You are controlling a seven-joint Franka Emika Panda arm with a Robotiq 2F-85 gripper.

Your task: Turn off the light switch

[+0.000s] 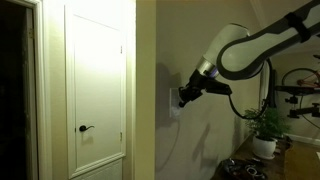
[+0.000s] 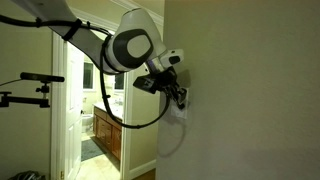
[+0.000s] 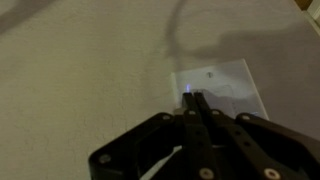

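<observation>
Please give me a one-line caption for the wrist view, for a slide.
Wrist view: the shut gripper with its tips at the white light switch on a plain wall.

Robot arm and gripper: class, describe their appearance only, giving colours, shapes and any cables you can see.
The arm is built of smooth, rounded white segments with dark bands at the joints. A black cable hangs in a loop below its wrist. The gripper is black, made of flat, angular linkage bars with small round pivot pins, narrowing to slim fingers. No markings are legible.
</observation>
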